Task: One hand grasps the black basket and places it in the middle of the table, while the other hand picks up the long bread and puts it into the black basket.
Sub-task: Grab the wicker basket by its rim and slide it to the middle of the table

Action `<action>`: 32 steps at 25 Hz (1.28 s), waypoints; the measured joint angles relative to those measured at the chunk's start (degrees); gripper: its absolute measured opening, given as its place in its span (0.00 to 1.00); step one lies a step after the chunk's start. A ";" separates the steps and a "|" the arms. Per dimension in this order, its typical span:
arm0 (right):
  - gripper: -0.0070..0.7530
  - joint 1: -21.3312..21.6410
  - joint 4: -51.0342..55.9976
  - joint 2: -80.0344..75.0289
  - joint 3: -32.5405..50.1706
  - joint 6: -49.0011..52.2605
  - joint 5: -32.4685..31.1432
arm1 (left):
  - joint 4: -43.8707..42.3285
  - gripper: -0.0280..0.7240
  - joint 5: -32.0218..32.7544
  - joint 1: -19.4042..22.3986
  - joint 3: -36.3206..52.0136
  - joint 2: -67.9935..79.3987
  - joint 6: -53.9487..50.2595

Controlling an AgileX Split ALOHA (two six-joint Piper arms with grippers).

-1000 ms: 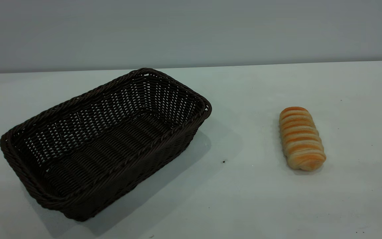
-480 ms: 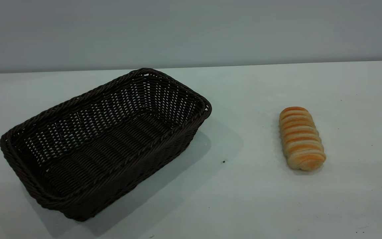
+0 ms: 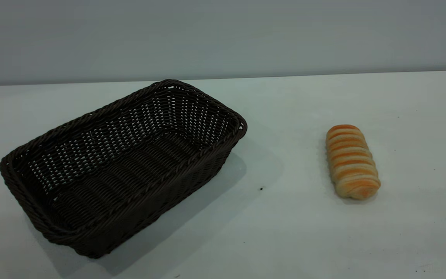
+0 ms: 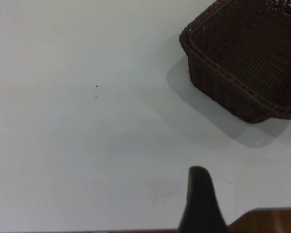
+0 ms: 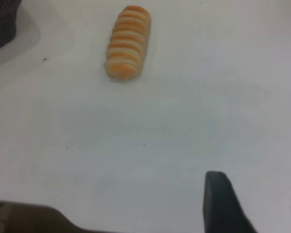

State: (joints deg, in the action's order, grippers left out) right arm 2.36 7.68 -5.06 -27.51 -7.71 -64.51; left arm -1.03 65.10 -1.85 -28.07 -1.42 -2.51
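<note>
The black basket (image 3: 122, 162) stands empty on the left part of the white table (image 3: 285, 232), set at an angle. The long bread (image 3: 351, 161) lies striped side up on the right, well apart from the basket. Neither gripper shows in the exterior view. In the left wrist view one finger (image 4: 200, 199) of my left gripper shows alone above the table's near edge, far from the basket's corner (image 4: 242, 53). My right gripper (image 5: 256, 199) is open and empty above bare table, well short of the bread (image 5: 128, 41).
A small dark speck (image 3: 261, 188) marks the table between basket and bread. A grey wall runs behind the table's far edge (image 3: 323, 73). A brown surface (image 4: 271, 221) shows beyond the table's near edge in the left wrist view.
</note>
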 joint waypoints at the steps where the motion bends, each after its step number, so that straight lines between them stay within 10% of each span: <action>1: 0.45 0.00 0.00 0.00 0.00 0.00 0.00 | 0.02 0.80 0.00 0.00 0.00 0.00 0.00; 12: 0.45 0.00 2.86 0.00 -0.07 2.37 1.99 | 0.41 0.80 -2.13 0.00 -1.22 0.00 -10.65; 25: 0.78 0.00 8.59 -16.06 -0.18 3.40 29.21 | 8.06 0.80 -22.48 0.00 -1.59 15.12 -17.69; 32: 0.78 0.00 11.65 -33.76 -0.18 2.88 36.16 | 8.19 0.80 -32.15 0.00 -1.59 36.92 -17.69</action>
State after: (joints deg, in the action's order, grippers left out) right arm 2.36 19.34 -38.81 -27.68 -4.84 -28.35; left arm 7.16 32.96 -1.85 -29.66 35.50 -20.21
